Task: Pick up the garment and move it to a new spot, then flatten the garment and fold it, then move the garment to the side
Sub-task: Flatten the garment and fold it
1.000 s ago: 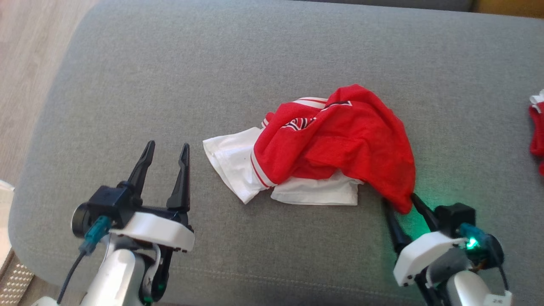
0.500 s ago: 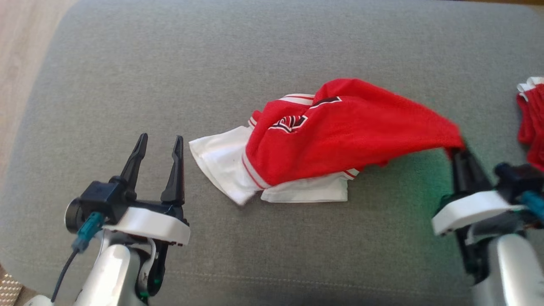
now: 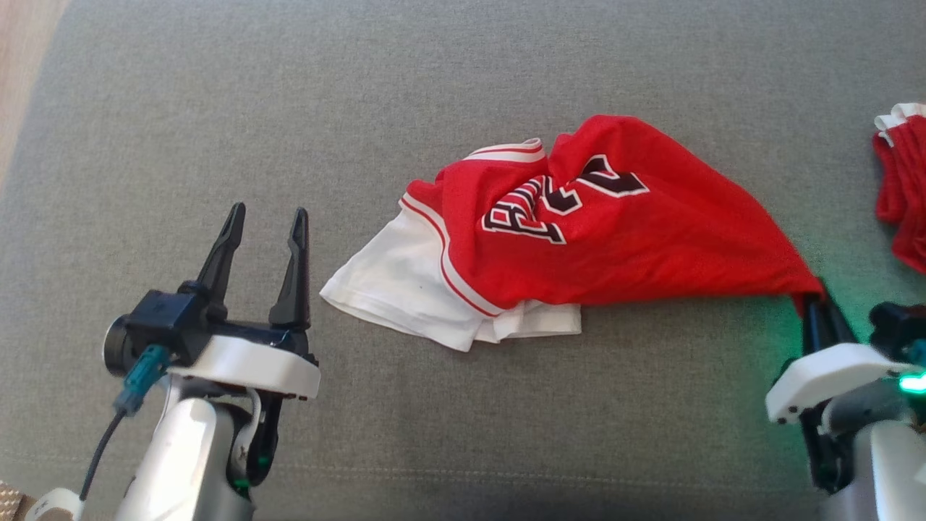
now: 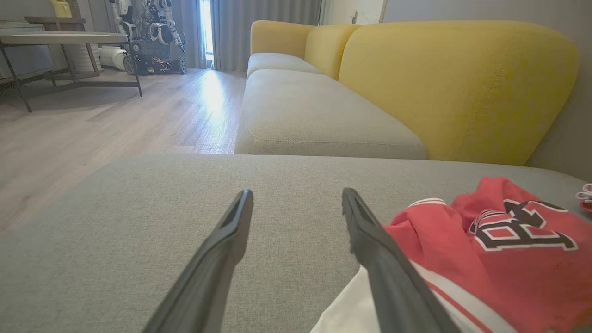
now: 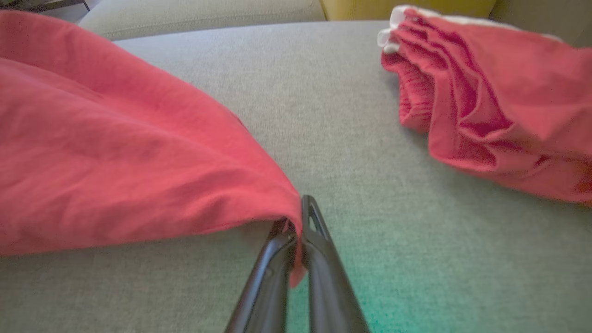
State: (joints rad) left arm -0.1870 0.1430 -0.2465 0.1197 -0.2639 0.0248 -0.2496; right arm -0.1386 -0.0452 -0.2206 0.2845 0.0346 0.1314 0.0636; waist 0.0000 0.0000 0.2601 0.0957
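Your right claw (image 3: 814,298) is clenched on the jersey's (image 3: 579,231) red corner, near right; the jersey lies mid-cushion (image 3: 362,108), stretched toward it. Your left claw (image 3: 268,210) stands released, just left of the white hem. Drag low and steadily, clear of the other garment (image 3: 901,195) far right.

The jersey (image 3: 579,239) lies mid-cushion on the sofa cushion (image 3: 289,108). Its right corner reaches toward the front right, where the right gripper (image 3: 814,304) pinches it. The left gripper (image 3: 264,217) sits left of the jersey, apart from it, near the front edge. Another garment (image 3: 901,188) lies at the right edge.
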